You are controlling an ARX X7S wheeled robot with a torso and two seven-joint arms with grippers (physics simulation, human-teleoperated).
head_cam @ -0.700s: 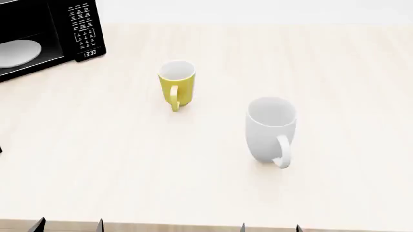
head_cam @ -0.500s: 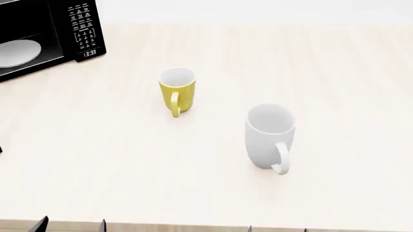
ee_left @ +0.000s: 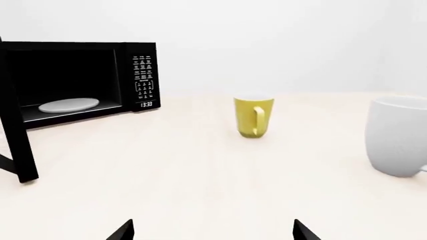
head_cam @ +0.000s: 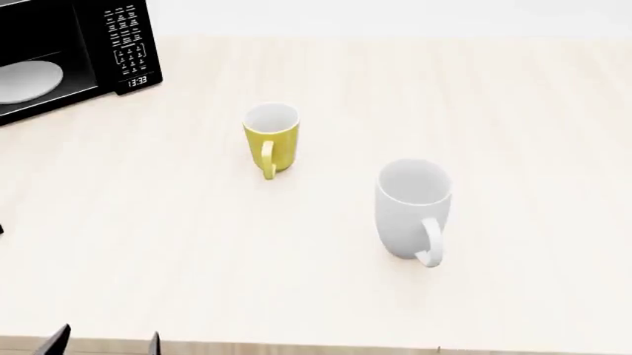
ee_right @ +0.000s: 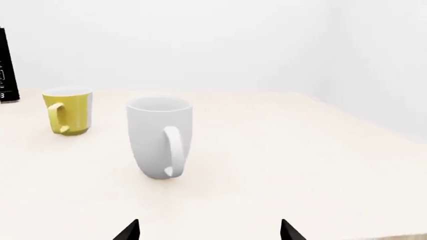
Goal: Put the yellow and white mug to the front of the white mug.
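The yellow and white mug [head_cam: 271, 140] stands upright on the pale table [head_cam: 513, 111], its yellow handle turned toward me. The larger white mug [head_cam: 413, 207] stands to its right and nearer, handle also toward me, well apart from it. My left gripper [head_cam: 105, 342] shows only two dark fingertips at the table's near edge, open and empty. In the left wrist view the yellow and white mug [ee_left: 253, 117] is far ahead of the left gripper [ee_left: 213, 232]. In the right wrist view the white mug [ee_right: 159, 137] stands ahead of the open, empty right gripper [ee_right: 209, 231], with the yellow and white mug [ee_right: 69, 111] beyond.
A black microwave [head_cam: 69, 52] sits at the back left with its door [ee_left: 17, 110] swung open and a white plate [ee_left: 69, 105] inside. The table's near edge [head_cam: 316, 346] runs along the bottom of the head view.
Both mugs sit in the same place in the head view as 0.7 s ago. The right gripper's fingertips have dropped out of the bottom edge, and the left fingertips have shifted a little left.
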